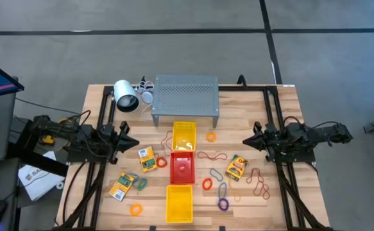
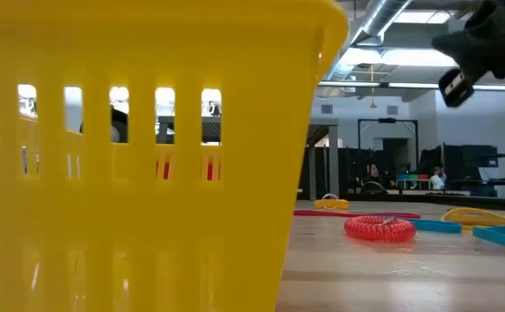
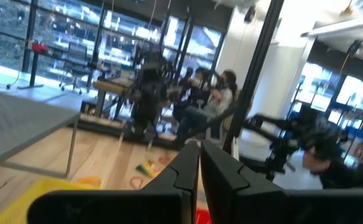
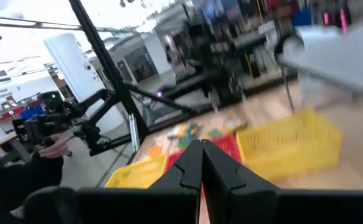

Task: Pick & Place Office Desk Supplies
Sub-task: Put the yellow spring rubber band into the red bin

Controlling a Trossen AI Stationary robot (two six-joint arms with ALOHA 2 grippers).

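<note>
Two claws hang clenched and empty above the worktop [image 1: 97,96]: the left claw [image 1: 134,142] on the left side, the right claw [image 1: 246,140] on the right, both pointed inward toward the row of three trays down the middle. None of the supplies is held. The card packets lie flat on the wood: one [image 1: 147,159] just left of the red tray [image 1: 182,166], one [image 1: 122,187] nearer the front left, one [image 1: 237,168] to the right of the trays. Loops are scattered around them, among them an orange ring [image 1: 211,136] beside the far yellow tray [image 1: 184,136] and a purple loop [image 1: 223,205] near the near yellow tray [image 1: 179,203].

We judge the first pick is yet to begin. To do it well, we would spread the fingers before descending, choose the nearest packet for each arm, and come straight down across its narrow side. The thin loops lie flat, so we would press close to the wood.
</note>
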